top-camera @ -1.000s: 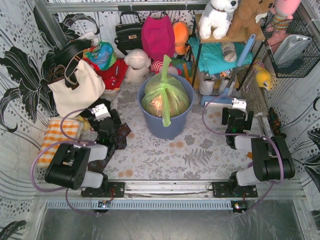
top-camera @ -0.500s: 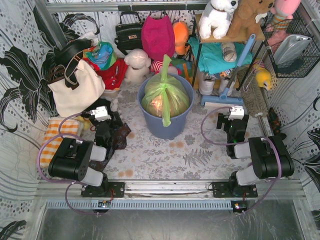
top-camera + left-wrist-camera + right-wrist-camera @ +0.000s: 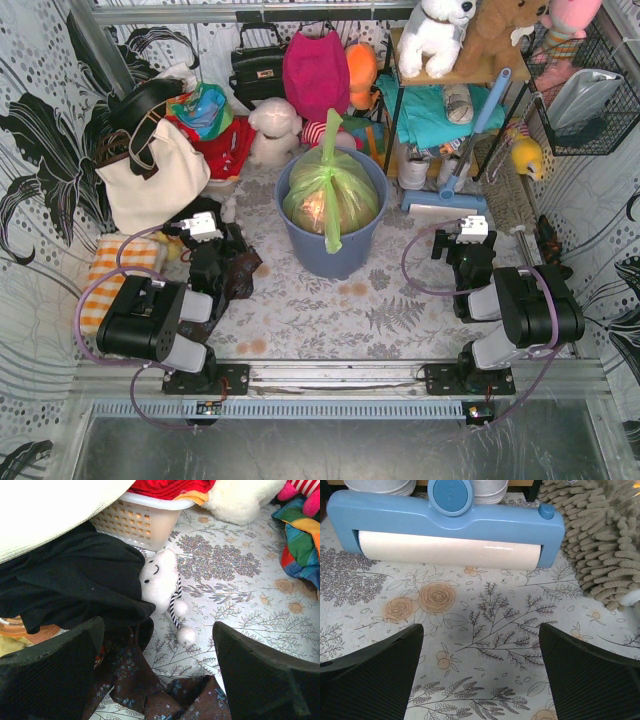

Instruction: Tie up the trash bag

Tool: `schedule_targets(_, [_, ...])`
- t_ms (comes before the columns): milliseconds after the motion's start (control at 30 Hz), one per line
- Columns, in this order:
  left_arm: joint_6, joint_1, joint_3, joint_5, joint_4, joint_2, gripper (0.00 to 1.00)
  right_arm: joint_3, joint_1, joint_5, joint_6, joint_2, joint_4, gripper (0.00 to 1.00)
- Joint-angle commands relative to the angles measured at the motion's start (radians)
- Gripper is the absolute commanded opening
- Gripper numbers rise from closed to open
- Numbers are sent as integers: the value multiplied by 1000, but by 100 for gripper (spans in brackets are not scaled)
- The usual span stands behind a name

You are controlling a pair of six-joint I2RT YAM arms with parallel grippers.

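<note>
While left gripper (image 3: 208,238) and right gripper (image 3: 468,240) gape empty, the trash bag (image 3: 333,195) sits ahead between them, long green tails running near-to-far, seemingly equidistant.

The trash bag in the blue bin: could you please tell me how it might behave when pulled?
The trash bag looks like thin translucent film, so probably floppy and slippery. Crumpled brownish waste shows through, so it is likely light and might lift out of the bin when tugged.
</note>
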Motion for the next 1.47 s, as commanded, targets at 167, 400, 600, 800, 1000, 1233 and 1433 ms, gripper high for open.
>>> schedule_targets(167, [8,10,9,8,57,0,98,12,-8,4,8,4,60,97])
schedule_targets(400, [8,10,8,8,57,0,98,12,-8,5,6,5,61,97])
schedule_targets(600, [8,10,8,9,57,0,98,11,-8,5,7,5,62,97])
schedule_targets(800, [8,10,9,9,57,0,98,11,-8,5,6,5,62,97])
schedule_targets(1000, [9,10,10,10,57,-1,98,11,-10,5,6,5,62,97])
schedule_targets(1233, [6,10,11,11,55,1,98,12,-9,5,8,5,62,97])
schedule_targets(1433, [1,31,23,52,30,1,98,12,-9,4,7,4,61,97])
